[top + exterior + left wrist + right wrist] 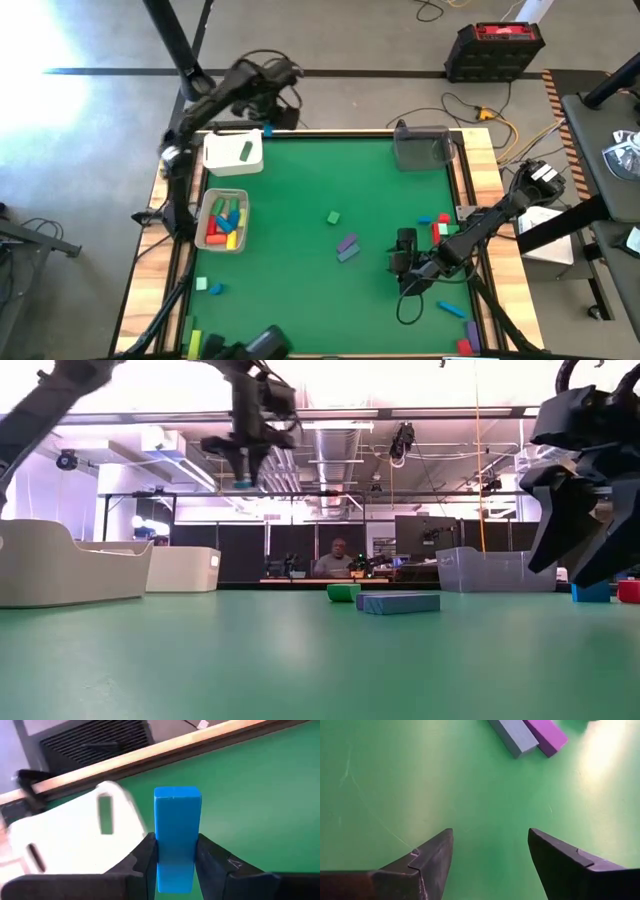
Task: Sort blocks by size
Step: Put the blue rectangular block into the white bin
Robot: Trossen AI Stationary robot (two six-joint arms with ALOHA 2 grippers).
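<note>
Above the far-left corner of the green table (300,250), the left gripper (175,857) grasps a blue block (176,837) between its fingers, raised just to the right of a white tray (233,152) that holds one green block (246,151). Nearer the front, a second tray (222,221) carries red, yellow, green and blue blocks. At mid-table lie a green cube (333,216), a purple bar and a grey-blue bar (347,246). To the right, the right gripper (490,852) hovers low over bare table, fingers spread and empty, with more blocks (440,224) scattered just beyond it.

Purple bar (548,737) cut off
</note>
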